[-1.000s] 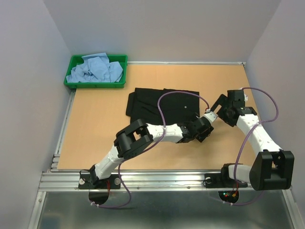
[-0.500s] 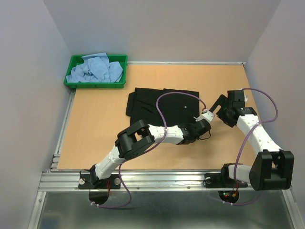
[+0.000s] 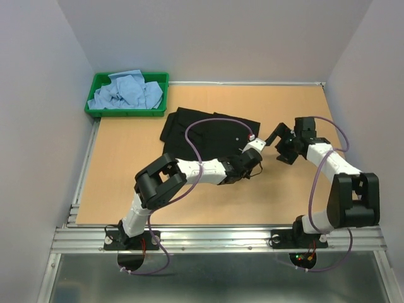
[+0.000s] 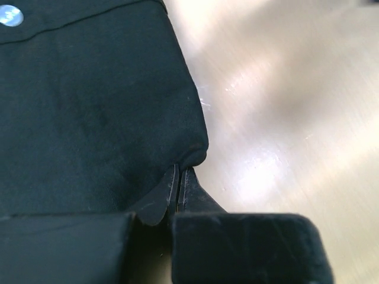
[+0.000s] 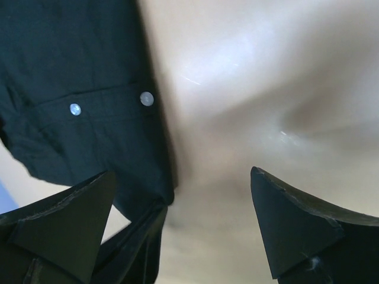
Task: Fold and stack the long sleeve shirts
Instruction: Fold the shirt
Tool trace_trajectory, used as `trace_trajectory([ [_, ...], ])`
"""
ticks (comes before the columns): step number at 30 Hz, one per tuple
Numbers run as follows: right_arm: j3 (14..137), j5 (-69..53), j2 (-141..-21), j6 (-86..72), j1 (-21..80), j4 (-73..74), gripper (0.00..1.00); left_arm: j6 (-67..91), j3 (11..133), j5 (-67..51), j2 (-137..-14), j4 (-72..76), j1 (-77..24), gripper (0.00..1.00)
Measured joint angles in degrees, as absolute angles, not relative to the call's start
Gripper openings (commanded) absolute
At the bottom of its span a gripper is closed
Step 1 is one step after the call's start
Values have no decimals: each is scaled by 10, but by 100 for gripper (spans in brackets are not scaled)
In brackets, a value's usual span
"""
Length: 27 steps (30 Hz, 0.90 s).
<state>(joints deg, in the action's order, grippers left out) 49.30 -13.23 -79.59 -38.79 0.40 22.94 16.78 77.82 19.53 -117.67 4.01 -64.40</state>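
Here left tool point(image 4: 179, 176) pinches black shirt point(image 4: 89, 106) (indistinct from above)

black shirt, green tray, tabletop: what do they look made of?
Black shirt: soft woven cloth, matte; it folds and creases with no shine. Green tray: likely moulded plastic, with smooth, rigid, even walls. Tabletop: probably wood laminate, tan and semi-gloss; the wrist views show glare on it.

The top external camera looks down from above and behind the near edge over the whole tan wooden tabletop point(image 3: 126, 170). Both wrist cameras sit very close to the black cloth button-front shirt point(image 3: 208, 131), sharing its side facing the tabletop's right edge.
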Motion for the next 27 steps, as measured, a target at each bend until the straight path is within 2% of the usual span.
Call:
trace_trajectory([
  [9, 466, -254, -917, -452, 4, 69, 97, 184, 757, 162, -1140, 45, -640, 0],
  [15, 448, -332, -978, -501, 3, -72, 92, 197, 754, 147, -1134, 45, -636, 0],
  [21, 448, -389, -1041, -534, 4, -187, 79, 208, 754, 132, -1132, 45, -635, 0],
  [25, 449, -407, -1066, -539, 5, -225, 67, 214, 754, 125, -1127, 45, -635, 0],
  [27, 450, -412, -1076, -538, 5, -235, 57, 218, 754, 124, -1125, 45, -635, 0],
])
